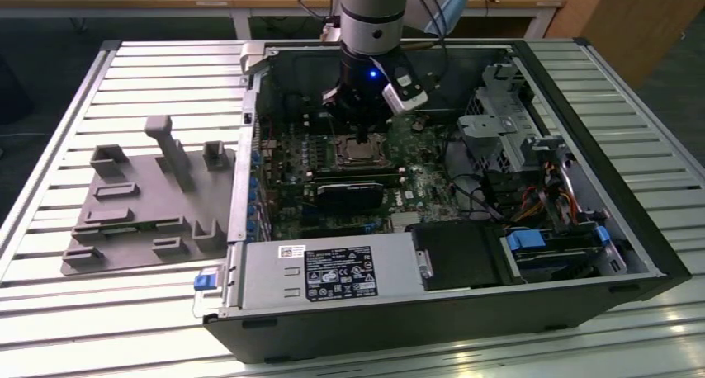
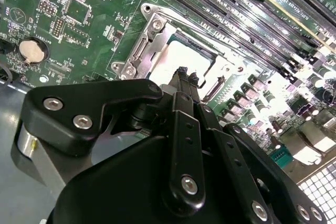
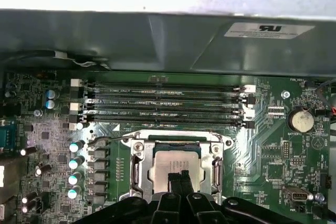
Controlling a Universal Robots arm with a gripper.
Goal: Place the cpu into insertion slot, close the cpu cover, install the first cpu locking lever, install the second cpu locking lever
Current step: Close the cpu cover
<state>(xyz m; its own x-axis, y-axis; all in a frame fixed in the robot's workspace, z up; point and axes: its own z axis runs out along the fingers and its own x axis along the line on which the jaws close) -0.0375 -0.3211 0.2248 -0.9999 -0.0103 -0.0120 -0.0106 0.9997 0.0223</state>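
Cpu is sitting in its socket near the middle of the exterior view, a small silvery square on the green motherboard inside an open black computer case. The arm is reaching straight down from the upper middle of the frame, and its gripper is hanging just above the cpu. A grey moulded fixture tray is lying on the slatted table toward the exterior view's left, well apart from the socket.

In the second wrist view the gripper is crowding the foreground as a black linkage. Its two fingertips are pressing together with nothing showing between them, and they are pointing at the bright metal top of the cpu. The cpu cover, a silvery frame, is lying around the chip. A round coin battery is shining on the board well away from it.

In the first wrist view the cpu is showing through the square opening of the cpu cover, which is lying flat over the socket. The closed fingertips are overlapping the chip's near edge; whether they are touching it I cannot tell. Long black memory slots are running just beyond the socket.
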